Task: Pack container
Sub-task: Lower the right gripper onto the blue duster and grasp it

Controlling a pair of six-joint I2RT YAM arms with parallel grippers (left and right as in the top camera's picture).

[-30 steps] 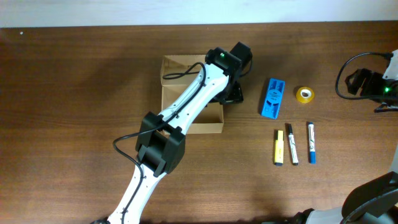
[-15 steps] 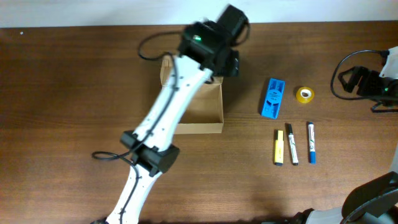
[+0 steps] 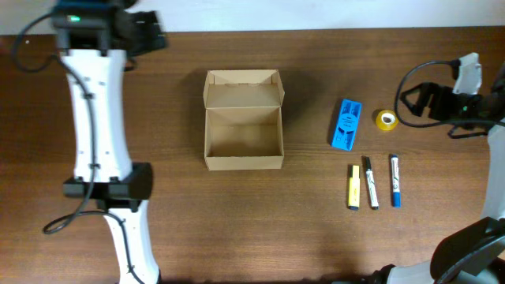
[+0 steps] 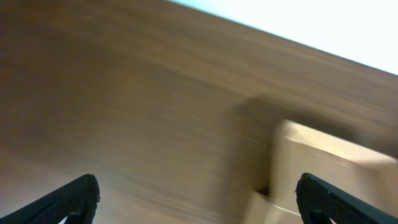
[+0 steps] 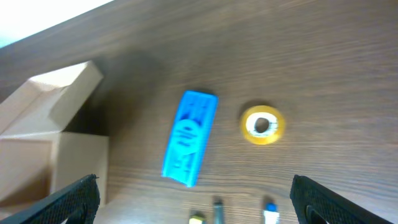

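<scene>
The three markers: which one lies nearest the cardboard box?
The yellow marker, leftmost in the row; the white marker and blue marker lie farther right.

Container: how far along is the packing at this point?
Done: the container stands open, flap back, but looks empty. In hand: nothing; left gripper and right gripper are open and empty. Left: blue box, tape roll and three markers lie on the table, unpacked.

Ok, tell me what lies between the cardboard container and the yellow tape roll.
Between the container and tape roll lies only the flat blue box, touching neither; the overhead view shows it.
</scene>
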